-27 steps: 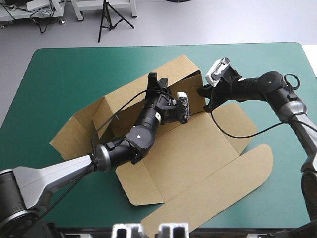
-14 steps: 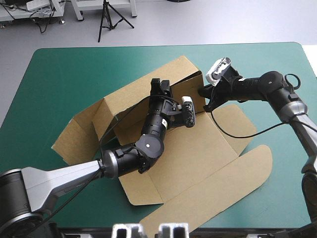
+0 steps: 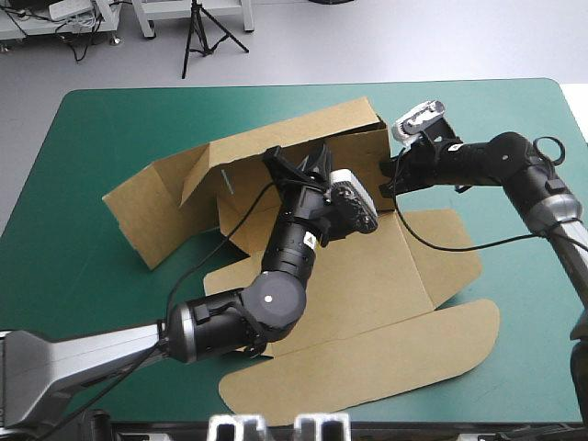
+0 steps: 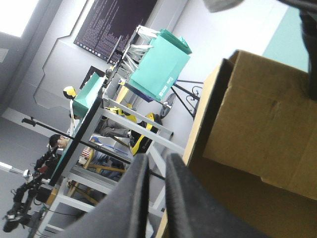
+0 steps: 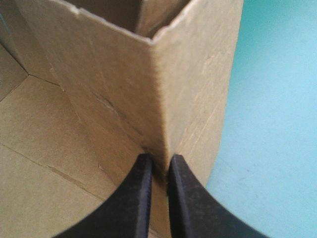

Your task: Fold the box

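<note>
The brown box [image 3: 367,276] lies partly folded in the middle of the table. Its far wall [image 3: 266,147] stands raised, and a side flap [image 3: 147,211] angles out to the left. The lid [image 3: 413,358] lies flat toward the near edge. My left gripper [image 3: 299,163] is at the far wall's top edge, its fingers all but shut on nothing. In the left wrist view that gripper [image 4: 156,161] points past the box wall [image 4: 257,129] into the room. My right gripper [image 3: 386,175] pinches the wall's right corner. Seen from the right wrist, the gripper [image 5: 158,161] is shut on that corner fold [image 5: 158,99].
The teal-green cover [image 3: 92,129] shows bare at the far left, and there is more of it [image 3: 524,367] at the near right. Beside the gripped corner, the cover [image 5: 267,99] lies right next to the box.
The far wall and left flap have swung up and toward the far edge, and the left gripper rose empty. The right gripper stayed at the wall's right corner.
</note>
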Controlling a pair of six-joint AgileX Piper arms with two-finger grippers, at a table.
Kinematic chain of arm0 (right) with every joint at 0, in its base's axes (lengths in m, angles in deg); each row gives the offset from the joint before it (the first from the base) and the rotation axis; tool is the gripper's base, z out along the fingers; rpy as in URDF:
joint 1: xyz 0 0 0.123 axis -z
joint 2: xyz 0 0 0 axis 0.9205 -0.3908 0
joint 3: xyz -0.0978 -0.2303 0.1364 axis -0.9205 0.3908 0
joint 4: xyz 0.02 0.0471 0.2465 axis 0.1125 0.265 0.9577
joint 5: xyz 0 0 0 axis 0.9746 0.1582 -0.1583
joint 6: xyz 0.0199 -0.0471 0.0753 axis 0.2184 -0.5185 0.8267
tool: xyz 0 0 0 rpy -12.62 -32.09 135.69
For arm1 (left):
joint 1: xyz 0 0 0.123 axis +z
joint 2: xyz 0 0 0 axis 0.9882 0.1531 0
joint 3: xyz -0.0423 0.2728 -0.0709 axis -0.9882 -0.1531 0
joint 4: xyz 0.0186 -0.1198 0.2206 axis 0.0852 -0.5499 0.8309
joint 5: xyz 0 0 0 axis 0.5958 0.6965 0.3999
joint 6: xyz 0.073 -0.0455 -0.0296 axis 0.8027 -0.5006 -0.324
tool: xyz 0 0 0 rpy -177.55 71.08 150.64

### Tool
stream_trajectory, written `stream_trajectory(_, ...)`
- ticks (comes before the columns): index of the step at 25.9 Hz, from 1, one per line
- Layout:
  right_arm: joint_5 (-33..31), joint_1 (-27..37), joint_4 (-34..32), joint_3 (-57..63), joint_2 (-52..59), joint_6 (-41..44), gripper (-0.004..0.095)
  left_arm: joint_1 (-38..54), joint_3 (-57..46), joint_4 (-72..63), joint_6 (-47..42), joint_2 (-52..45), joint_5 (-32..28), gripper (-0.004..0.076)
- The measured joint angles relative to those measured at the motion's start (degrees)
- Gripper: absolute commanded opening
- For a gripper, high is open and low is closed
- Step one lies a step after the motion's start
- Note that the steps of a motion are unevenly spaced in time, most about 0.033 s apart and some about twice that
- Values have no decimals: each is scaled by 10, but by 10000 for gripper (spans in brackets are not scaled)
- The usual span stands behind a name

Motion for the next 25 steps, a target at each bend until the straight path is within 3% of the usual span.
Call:
stream_trajectory(5,-23,0,-81,0,57,141,-11,24,1,-5,-59,-85,7,-4)
stream_trajectory(14,-131,0,-138,0,89,300,-11,184,1,-148,-55,-217,-20,-4)
stream_trajectory(17,-183,0,-178,0,90,368,-11,262,2,-238,13,-256,-23,-4)
stream_trajectory(25,-199,0,-236,-2,79,442,-11,406,2,-437,175,-270,-22,-4)
